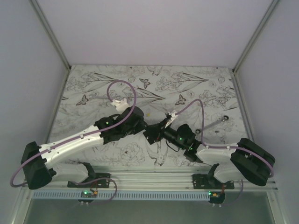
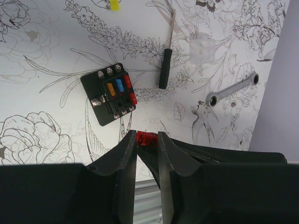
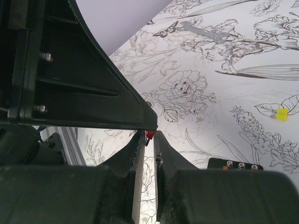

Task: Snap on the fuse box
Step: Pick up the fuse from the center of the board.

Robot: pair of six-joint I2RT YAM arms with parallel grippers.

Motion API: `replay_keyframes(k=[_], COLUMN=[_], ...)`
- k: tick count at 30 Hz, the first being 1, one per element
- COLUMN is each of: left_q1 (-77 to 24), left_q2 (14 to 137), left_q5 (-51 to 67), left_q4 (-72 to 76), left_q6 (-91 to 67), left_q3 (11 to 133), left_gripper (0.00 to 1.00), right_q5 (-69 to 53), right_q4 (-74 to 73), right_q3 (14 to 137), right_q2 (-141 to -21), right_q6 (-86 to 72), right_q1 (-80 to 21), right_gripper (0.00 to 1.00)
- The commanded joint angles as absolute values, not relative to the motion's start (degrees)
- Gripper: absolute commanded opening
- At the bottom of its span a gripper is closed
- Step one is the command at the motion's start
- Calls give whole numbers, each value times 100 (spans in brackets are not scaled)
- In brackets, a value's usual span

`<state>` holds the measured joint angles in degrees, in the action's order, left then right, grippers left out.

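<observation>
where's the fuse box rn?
In the left wrist view the fuse box lies flat on the floral table, left of the black-handled tool, beyond the left gripper.

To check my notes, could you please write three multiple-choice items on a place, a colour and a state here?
1. In the left wrist view, the wrench lies: A) right of the fuse box B) on top of it C) left of it.
2. The loose fuse on the table is: A) green B) yellow C) white.
3. The left pincer is: A) open and empty B) shut on a red fuse C) shut on the wrench.
Answers: 1 A, it lies to the box's right; 2 B, it is bright yellow; 3 B, red shows between its tips.
</observation>
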<state>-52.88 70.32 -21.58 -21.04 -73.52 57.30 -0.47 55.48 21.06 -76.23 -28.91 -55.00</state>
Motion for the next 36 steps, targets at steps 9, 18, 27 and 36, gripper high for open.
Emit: replay_keyframes(k=[9,18,27,36], left_q1=[-5320,-5141,-4723,-4623], left_q2=[6921,6554,5803,5637], left_q5=[-2268,-2096,-438,1426], left_q4=[-2048,-2050,-1806,-1637], left_q6=[-7328,-5817,-2556,-1067], left_q3=[5767,5751,5565,5585], left_gripper=[19,42,47,43], right_q5=[-160,-1048,-3621,-5312], right_q4=[5530,4488,2907,1664], right_q3=[2317,2500,3038,3815], right_q2=[-7620,-7075,-6529,-6387], right_q6=[-2667,-2144,-1667,-1066], right_q1=[-5563,-5168,-4075,-3648], right_gripper=[0,0,0,0])
